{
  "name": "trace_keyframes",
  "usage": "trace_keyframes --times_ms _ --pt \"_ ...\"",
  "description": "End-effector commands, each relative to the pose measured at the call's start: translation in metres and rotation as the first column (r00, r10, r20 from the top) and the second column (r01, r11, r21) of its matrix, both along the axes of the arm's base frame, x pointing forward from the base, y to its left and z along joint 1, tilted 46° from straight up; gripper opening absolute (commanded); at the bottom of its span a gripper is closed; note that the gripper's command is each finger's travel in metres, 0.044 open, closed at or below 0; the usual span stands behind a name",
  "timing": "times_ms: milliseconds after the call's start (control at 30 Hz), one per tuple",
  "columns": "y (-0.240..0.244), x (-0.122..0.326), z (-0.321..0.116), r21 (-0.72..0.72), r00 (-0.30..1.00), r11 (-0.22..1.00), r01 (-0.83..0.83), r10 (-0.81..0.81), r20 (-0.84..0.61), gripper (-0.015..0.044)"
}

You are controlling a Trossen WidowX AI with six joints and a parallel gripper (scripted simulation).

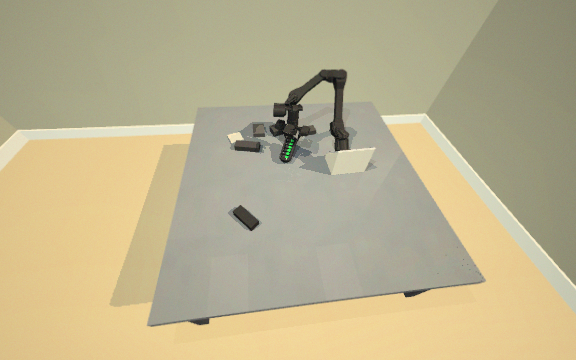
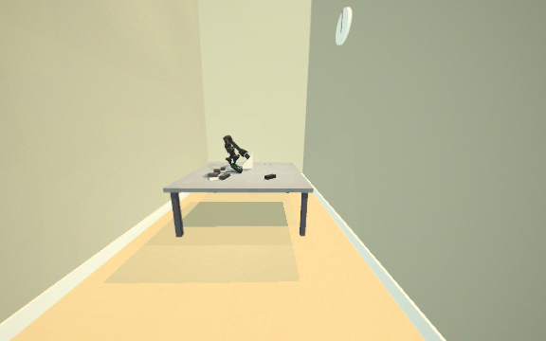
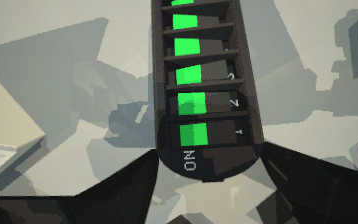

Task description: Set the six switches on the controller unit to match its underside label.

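Wrist view: the dark grey controller unit (image 1: 288, 149) (image 2: 238, 169) (image 3: 210, 163) shows green rocker ends down one side. Its rounded near end sits between the fingers (image 1: 295, 135) (image 2: 233, 164), which are closed on its sides, above the worktop (image 1: 318, 215) (image 2: 254, 185) (image 3: 100, 172). "ON", "1" and "2" are legible; further digits are blurred.

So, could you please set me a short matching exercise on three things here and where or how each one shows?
1. Dark grey controller unit
2. Round white wall clock
3. Black oblong block, off by itself

A. High on a wall
B. Lying on the bench
C. Showing a row of bright green patches

Pairs: 1-C, 2-A, 3-B
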State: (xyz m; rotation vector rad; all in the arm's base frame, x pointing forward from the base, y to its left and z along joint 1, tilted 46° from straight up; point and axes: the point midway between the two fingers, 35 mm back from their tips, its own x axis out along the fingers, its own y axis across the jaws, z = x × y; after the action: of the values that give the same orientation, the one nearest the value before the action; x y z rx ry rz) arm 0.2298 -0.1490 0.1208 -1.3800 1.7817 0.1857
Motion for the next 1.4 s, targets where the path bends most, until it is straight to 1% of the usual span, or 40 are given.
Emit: trace_keyframes --times_ms 0,1367 --pt "-0.003 -0.001 0.001 -0.003 1.000 1.000 -0.002 0.002 0.005 0.0336" --pt "-0.024 -0.004 -0.013 -0.005 1.000 1.000 -0.002 0.002 0.005 0.0338"
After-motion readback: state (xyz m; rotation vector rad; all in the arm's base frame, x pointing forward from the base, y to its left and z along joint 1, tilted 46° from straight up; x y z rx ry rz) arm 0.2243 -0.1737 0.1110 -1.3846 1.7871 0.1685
